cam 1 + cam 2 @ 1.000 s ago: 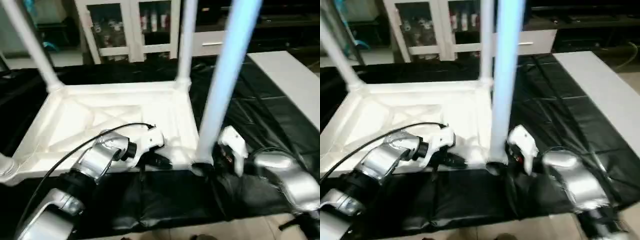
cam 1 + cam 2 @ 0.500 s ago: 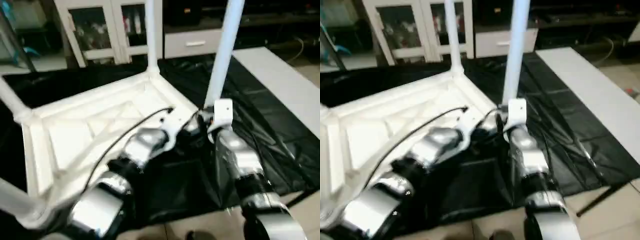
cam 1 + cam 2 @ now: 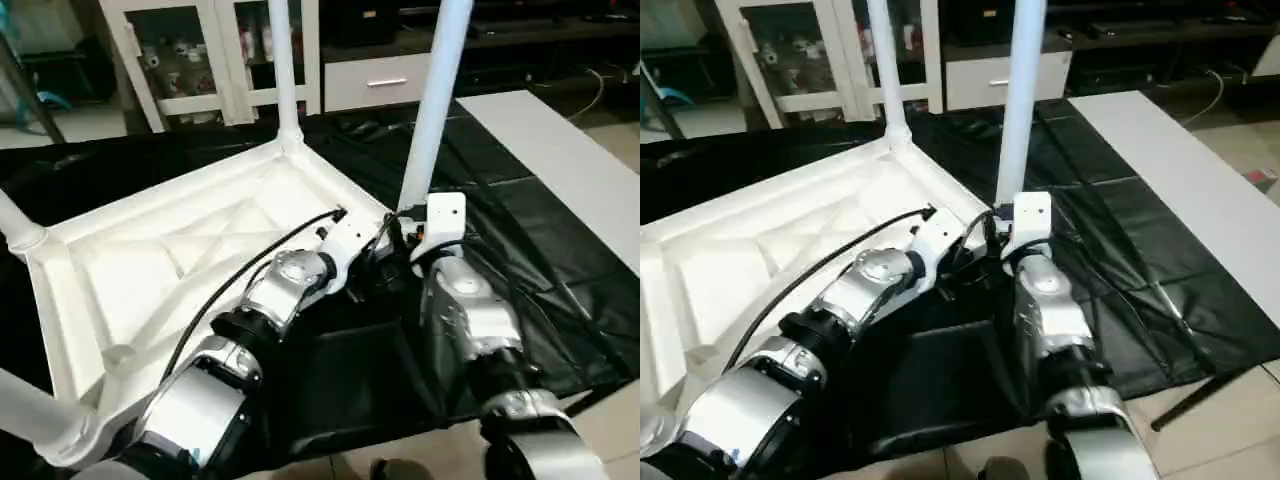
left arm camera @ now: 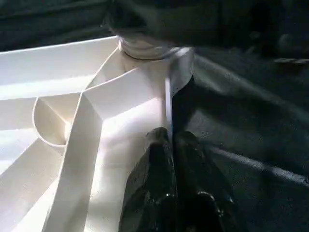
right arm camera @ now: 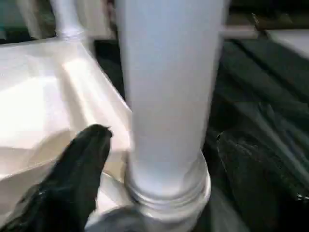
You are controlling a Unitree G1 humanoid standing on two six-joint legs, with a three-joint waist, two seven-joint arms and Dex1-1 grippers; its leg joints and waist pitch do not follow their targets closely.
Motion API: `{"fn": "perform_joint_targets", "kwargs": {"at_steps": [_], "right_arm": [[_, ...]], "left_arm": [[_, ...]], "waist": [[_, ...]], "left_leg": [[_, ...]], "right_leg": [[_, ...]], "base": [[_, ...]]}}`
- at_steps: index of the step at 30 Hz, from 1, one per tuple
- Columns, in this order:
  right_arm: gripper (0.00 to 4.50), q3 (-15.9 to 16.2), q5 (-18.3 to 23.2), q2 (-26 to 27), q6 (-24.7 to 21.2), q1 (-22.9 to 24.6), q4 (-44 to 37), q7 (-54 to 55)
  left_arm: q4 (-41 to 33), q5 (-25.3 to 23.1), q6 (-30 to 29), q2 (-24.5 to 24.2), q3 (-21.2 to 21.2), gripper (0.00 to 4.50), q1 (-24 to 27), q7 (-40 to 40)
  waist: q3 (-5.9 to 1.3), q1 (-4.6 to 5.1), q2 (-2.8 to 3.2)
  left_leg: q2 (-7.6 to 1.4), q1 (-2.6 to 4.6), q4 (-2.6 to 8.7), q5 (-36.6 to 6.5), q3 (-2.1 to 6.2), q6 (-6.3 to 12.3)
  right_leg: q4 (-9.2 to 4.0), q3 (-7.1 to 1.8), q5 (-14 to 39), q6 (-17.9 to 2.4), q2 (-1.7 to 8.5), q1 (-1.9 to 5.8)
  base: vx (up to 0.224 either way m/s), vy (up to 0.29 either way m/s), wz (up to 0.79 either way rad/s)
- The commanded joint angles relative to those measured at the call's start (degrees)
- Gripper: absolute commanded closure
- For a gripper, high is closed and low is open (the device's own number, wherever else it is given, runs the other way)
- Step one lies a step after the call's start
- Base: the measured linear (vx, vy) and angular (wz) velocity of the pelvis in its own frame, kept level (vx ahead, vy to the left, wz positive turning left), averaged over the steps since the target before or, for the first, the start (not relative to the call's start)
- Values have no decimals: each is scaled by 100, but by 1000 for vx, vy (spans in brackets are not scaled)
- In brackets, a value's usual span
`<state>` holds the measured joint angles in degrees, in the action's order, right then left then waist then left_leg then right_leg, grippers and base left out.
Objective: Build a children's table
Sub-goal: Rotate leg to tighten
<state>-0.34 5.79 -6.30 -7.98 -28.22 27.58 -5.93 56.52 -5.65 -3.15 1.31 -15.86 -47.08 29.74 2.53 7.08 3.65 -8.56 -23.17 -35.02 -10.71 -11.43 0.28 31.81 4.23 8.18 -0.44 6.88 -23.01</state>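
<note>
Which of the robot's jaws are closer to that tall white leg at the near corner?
Right. The right gripper straddles the leg at its base, jaws open on either side. The left gripper is shut on the tabletop rim beside that corner socket.

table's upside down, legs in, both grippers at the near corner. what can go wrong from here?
1. The right gripper has its jaws open around the near leg at its base; a sideways push could tilt the leg in its socket.
2. The left gripper, jaws shut, grips the tabletop rim; pressing there may slide the table on the black cover.
</note>
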Motion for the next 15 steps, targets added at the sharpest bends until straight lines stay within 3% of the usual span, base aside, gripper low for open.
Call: {"fn": "perform_joint_targets", "kwargs": {"at_steps": [1, 3, 4, 7, 8, 9, 10, 12, 13, 15], "right_arm": [[60, 195, 129, -207, -343, 362, -976, -514], [60, 179, 279, -327, -505, 669, -1456, -746], [60, 187, 293, -367, -555, 752, -1571, -804], [60, 383, 206, -829, -848, 1591, -2577, -1174], [60, 394, 203, -860, -868, 1663, -2662, -1190], [59, 404, 246, -888, -948, 1770, -2798, -1207], [59, 436, 269, -942, -1027, 1853, -2920, -1237], [59, 584, 332, -1152, -1315, 2103, -3322, -1389], [59, 647, 345, -1248, -1473, 2181, -3495, -1479], [59, 761, 435, -1468, -1840, 2299, -3822, -1705]], "left_arm": [[-6, -11, 552, -24, 7, 450, 11, 44], [36, -30, 710, -37, 15, 450, 13, 27], [51, -33, 773, -39, 16, 450, 13, 40], [87, 52, 1238, -83, 149, 450, 11, 22], [84, 83, 1273, -85, 172, 450, 10, 70], [-3, 184, 1151, -112, 216, 406, 22, 285], [-101, 297, 995, -124, 287, 406, 37, 442], [-461, 577, 590, -213, 432, 395, 111, 925], [-594, 607, 513, -271, 425, 389, 148, 1072], [-998, 733, 216, -411, 424, 359, 266, 1382]], "waist": [[-402, -66, -164], [-401, -113, -135], [-395, -113, -156], [-370, -177, -98], [-395, -158, -118], [-380, -167, 33], [-376, -104, -75], [-361, -139, -74], [-347, -152, 42], [-345, -141, 39]], "left_leg": [[-378, 127, 456, -1789, 212, 710], [-387, 131, 463, -1776, 207, 731], [-383, 97, 471, -1753, 208, 741], [-394, 103, 497, -1927, 229, 632], [-383, 95, 495, -1960, 232, 606], [-375, 87, 504, -2006, 251, 574], [-363, 40, 511, -2105, 248, 541], [-364, 91, 499, -2181, 237, 544], [-389, 95, 527, -2253, 256, 501], [-401, 90, 541, -2330, 264, 458]], "right_leg": [[-385, -128, 1950, -1009, 217, 238], [-368, -149, 1871, -1028, 212, 223], [-372, -147, 1865, -1020, 216, 245], [-418, -148, 2095, -891, 203, 238], [-385, -150, 2051, -942, 205, 237], [-370, -142, 2070, -957, 220, 248], [-400, -122, 2202, -925, 212, 256], [-425, -137, 2459, -930, 228, 218], [-433, -138, 2466, -929, 216, 223], [-399, -141, 2285, -952, 195, 214]], "base": [[0, 0, 0], [0, 0, 0], [0, 0, 0], [0, 0, 0], [0, 0, 0], [0, 0, 0], [0, 0, 0], [0, 0, 0], [0, 0, 0], [0, 0, 0]]}}
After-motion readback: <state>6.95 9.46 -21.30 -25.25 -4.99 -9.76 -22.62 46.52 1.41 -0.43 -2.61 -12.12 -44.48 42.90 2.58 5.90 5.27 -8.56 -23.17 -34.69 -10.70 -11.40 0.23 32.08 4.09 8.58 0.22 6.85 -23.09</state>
